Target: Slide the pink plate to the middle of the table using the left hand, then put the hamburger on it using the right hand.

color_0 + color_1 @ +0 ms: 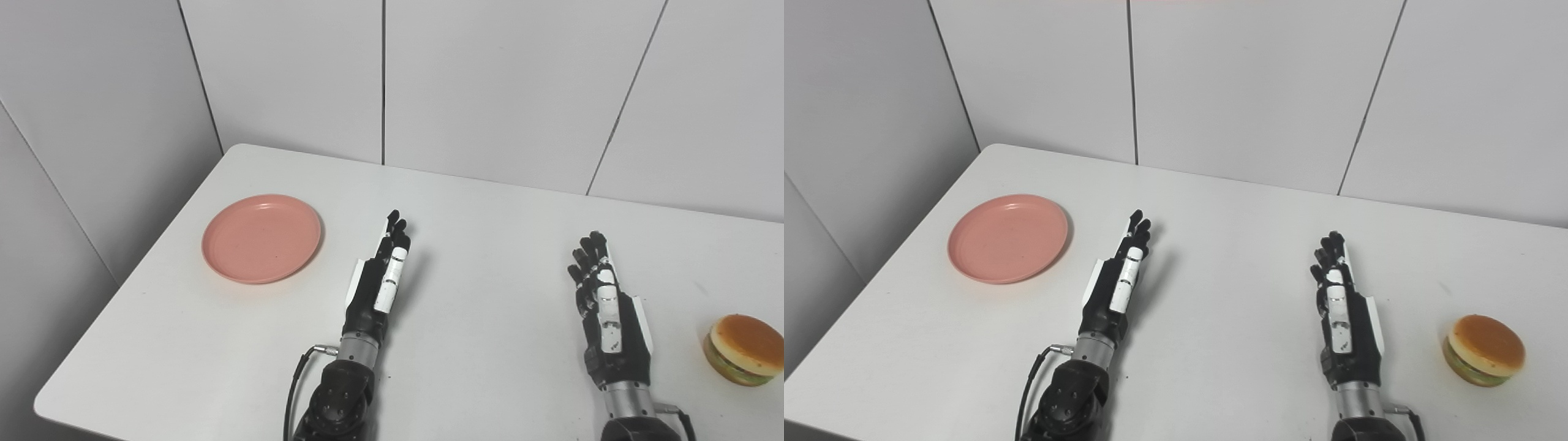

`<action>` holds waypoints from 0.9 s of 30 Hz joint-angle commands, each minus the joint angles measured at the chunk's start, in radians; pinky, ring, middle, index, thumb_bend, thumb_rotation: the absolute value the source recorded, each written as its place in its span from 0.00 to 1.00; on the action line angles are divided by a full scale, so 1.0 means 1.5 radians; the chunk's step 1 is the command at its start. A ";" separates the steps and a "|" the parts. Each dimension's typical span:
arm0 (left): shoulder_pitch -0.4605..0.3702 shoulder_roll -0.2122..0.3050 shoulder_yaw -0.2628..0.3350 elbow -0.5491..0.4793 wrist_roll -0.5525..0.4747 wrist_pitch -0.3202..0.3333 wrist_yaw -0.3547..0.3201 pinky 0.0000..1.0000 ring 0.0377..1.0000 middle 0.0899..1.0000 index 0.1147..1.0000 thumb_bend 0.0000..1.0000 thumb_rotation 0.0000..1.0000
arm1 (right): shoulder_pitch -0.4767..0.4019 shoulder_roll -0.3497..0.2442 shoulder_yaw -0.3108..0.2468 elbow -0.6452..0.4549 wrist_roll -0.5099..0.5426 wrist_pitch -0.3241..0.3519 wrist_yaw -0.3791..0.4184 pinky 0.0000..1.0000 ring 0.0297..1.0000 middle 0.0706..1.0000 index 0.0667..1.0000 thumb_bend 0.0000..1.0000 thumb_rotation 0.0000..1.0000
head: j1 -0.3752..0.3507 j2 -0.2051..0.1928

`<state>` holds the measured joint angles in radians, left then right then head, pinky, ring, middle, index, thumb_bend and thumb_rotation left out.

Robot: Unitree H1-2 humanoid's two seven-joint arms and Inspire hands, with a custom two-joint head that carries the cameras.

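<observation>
A: Item one, surface?
B: White table [478, 343], set against a white panelled wall [490, 86]. Near left corner in view.

A: Item two, the pink plate [261, 238]?
B: Round, shallow, nothing on it. Lies flat on the table's left side, near the left edge, well apart from the centre.

A: Item three, the hamburger [1484, 350]?
B: Sits on the far right of the table, bun top up, tilted slightly.

A: Left hand [378, 277]?
B: Empty. Fingers stretched forward, lying close side by side, edge-on to the camera. To the right of the plate, not touching it.

A: Right hand [1342, 306]?
B: Empty. Fingers extended and slightly curled, a little spread. Left of the hamburger, clear of it.
</observation>
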<state>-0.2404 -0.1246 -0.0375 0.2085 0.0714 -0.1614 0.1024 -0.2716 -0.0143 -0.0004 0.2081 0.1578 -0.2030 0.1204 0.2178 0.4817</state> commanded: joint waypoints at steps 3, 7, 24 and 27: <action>0.046 0.000 -0.005 0.049 0.010 -0.005 0.004 1.00 1.00 1.00 0.99 0.57 1.00 | 0.033 -0.015 -0.009 0.034 0.004 -0.021 0.010 1.00 1.00 1.00 1.00 0.58 0.93 | 0.010 -0.003; 0.042 -0.008 -0.007 0.058 0.009 -0.005 0.009 1.00 1.00 1.00 0.99 0.57 1.00 | 0.033 -0.024 -0.011 0.044 0.005 -0.030 0.013 1.00 1.00 1.00 1.00 0.59 0.92 | 0.065 -0.018; 0.009 -0.030 0.009 0.103 0.007 -0.041 0.033 1.00 0.99 0.99 0.99 0.59 1.00 | 0.027 -0.037 -0.032 0.060 0.044 -0.023 0.033 1.00 1.00 1.00 1.00 0.57 0.92 | 0.120 -0.033; 0.007 -0.029 0.015 0.088 -0.017 -0.042 0.018 1.00 1.00 1.00 1.00 0.58 1.00 | 0.028 -0.036 -0.032 0.057 0.046 -0.022 0.034 1.00 1.00 1.00 1.00 0.56 0.92 | 0.120 -0.033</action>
<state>-0.2973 -0.1777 -0.0272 0.2974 0.0624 -0.2163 0.1401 -0.2995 -0.0501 -0.0332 0.2534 0.2260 -0.2271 0.1621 0.3973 0.4310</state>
